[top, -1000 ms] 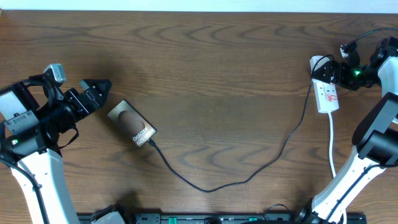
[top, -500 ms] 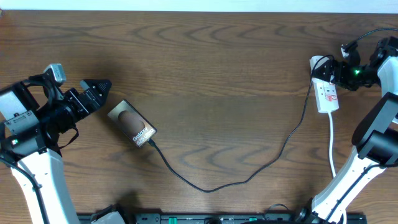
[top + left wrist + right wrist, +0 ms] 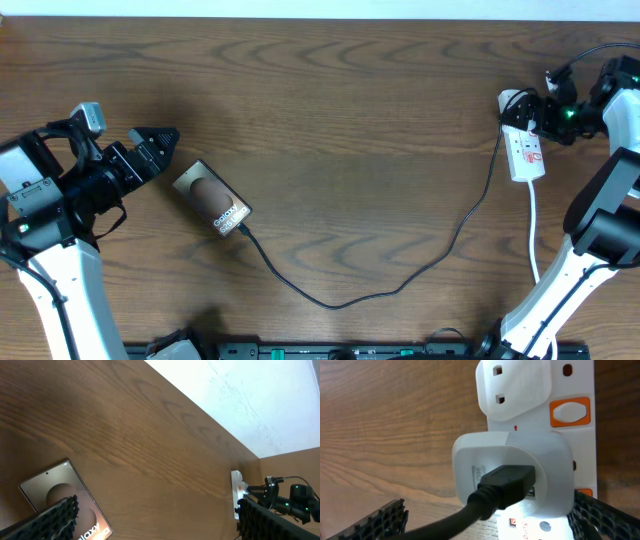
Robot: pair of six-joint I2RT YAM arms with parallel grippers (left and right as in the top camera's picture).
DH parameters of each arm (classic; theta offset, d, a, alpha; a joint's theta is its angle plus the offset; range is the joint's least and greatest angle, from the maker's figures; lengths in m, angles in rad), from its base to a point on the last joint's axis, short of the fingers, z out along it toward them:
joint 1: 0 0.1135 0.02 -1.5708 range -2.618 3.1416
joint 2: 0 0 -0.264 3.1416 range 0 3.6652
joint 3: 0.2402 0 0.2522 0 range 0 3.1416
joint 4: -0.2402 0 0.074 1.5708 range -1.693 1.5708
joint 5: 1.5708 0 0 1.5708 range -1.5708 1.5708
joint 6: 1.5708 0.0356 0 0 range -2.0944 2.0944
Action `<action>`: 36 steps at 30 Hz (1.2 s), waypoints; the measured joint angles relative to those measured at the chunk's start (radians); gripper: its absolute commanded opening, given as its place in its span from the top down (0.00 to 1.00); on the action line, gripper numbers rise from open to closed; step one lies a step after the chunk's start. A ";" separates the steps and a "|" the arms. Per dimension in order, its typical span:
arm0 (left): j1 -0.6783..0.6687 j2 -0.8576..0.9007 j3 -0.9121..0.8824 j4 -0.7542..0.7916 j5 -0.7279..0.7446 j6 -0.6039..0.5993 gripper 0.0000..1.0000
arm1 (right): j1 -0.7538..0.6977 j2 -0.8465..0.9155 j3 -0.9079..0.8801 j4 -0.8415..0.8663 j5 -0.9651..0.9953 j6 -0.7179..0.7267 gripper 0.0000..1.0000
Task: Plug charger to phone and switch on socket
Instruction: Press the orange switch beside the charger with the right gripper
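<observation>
- Phone (image 3: 211, 199) lies flat on desk (image 3: 330, 100), left of centre, turned diagonal, screen up; wrist cam shows it too (image 3: 55, 492).
- Charger (image 3: 400, 285): thin black cable runs from phone's lower-right short edge, loops toward the front of the desk, then climbs right to socket (image 3: 524, 148). Tip meets phone edge; can't tell if it is fully seated.
- Socket: white strip at far-right of desk, white cord trailing toward the front. Seen small from L wrist cam (image 3: 236, 492).
- R wrist cam: white adapter (image 3: 520, 460) sits in the socket (image 3: 570, 380), black cable plug pushed into its face. Orange switch (image 3: 570, 412) beside the next outlet; on/off can't tell.
- L hand (image 3: 160, 150) is wide open, holds nothing, sits just up-left of phone, not touching; fingers (image 3: 52, 520) frame the view.
- R hand (image 3: 535, 113) is wide open over socket's far end, one finger (image 3: 387, 520) on each side of adapter, gripping nothing.
</observation>
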 measured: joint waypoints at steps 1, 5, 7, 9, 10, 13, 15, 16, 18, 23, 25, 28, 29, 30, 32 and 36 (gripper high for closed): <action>0.000 0.000 0.000 0.000 0.000 0.000 0.01 | 0.000 -0.004 -0.010 0.011 -0.001 0.004 0.01; 0.000 0.000 0.000 0.000 0.000 0.000 0.01 | 0.000 -0.024 -0.053 0.060 -0.007 0.013 0.01; 0.000 0.000 0.000 0.000 0.000 0.000 0.01 | 0.000 -0.032 -0.071 0.080 -0.011 0.016 0.01; 0.000 0.000 0.000 0.000 0.000 0.000 0.01 | -0.001 -0.038 -0.089 0.097 -0.018 0.019 0.01; 0.000 0.000 0.000 0.000 0.000 0.000 0.01 | -0.002 -0.041 -0.095 0.104 -0.021 0.019 0.01; 0.000 0.000 0.000 0.000 0.000 0.000 0.01 | -0.002 -0.048 -0.108 0.115 -0.024 0.019 0.01; 0.000 0.000 0.000 0.000 0.000 0.000 0.01 | -0.003 -0.048 -0.111 0.118 -0.024 0.019 0.01; 0.000 0.000 0.000 0.000 0.000 0.000 0.01 | -0.003 -0.048 -0.111 0.119 -0.024 0.019 0.01; 0.000 0.000 0.000 0.000 0.000 0.000 0.01 | -0.003 -0.048 -0.111 0.122 -0.023 0.029 0.01; 0.000 0.000 0.000 0.000 0.000 0.000 0.01 | -0.002 -0.048 -0.104 0.120 -0.006 0.058 0.01; 0.000 0.000 0.000 0.000 0.000 0.000 0.01 | 0.002 -0.048 -0.092 0.105 0.005 0.066 0.01; 0.000 0.000 0.000 -0.001 0.000 0.000 0.01 | 0.006 -0.034 -0.052 0.063 0.029 0.077 0.01; 0.000 0.000 0.000 -0.001 0.000 0.000 0.01 | 0.006 -0.027 -0.037 0.047 0.034 0.080 0.01; 0.000 0.000 0.000 -0.002 0.000 0.000 0.01 | 0.005 -0.019 -0.013 0.014 0.055 0.086 0.01; 0.000 0.000 0.000 -0.006 -0.001 0.000 0.01 | 0.001 -0.007 0.027 -0.035 0.088 0.097 0.01; 0.000 0.000 0.000 -0.020 -0.018 0.000 0.01 | -0.012 0.002 0.134 -0.133 0.157 0.104 0.01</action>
